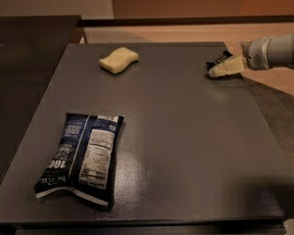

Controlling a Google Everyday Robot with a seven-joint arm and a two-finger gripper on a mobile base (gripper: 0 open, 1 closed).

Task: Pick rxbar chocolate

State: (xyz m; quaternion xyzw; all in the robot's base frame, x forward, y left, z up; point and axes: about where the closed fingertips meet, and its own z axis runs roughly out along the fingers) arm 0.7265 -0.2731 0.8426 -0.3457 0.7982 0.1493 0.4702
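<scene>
The rxbar chocolate (218, 59) is a small black wrapper with white lettering at the far right edge of the dark grey table (186, 131). My gripper (220, 67) reaches in from the right on a pale grey arm (277, 50). Its pale tip lies low at the table surface, right against the near side of the bar. Part of the bar is hidden behind the gripper. I cannot tell whether the bar is held.
A large dark-blue bag with a white nutrition label (83, 155) lies at the front left. A pale yellow sponge (118, 60) lies at the back, left of centre. A darker counter adjoins the table's left edge.
</scene>
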